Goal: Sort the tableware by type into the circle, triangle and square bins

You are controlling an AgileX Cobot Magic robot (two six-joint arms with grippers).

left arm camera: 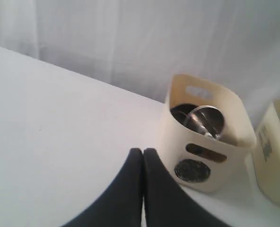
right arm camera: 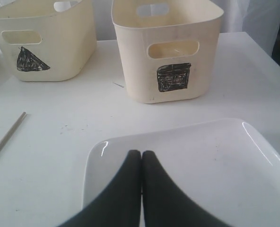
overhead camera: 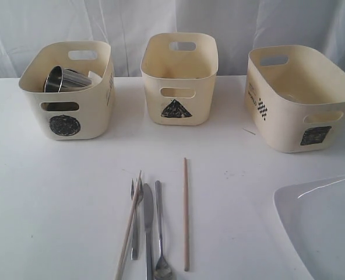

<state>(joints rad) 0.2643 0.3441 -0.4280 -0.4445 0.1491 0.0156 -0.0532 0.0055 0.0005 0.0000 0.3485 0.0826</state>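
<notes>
Cream bins stand in a row at the back of the white desk: the circle bin on the left, the triangle bin in the middle, the square bin on the right, each apart from the next. A steel mug lies tipped on its side in the circle bin; the left wrist view shows more steel beside it, but I cannot tell what it is. Nearer the front lie the fork, knife and spoon, close together and lengthwise, with one chopstick slanting across the fork. The other chopstick lies alone just right of the spoon. A white plate sits at the front right. The left pincer is pressed shut, holding nothing, high up and well short of the circle bin. The right pincer is likewise shut and empty, over the plate's edge.
</notes>
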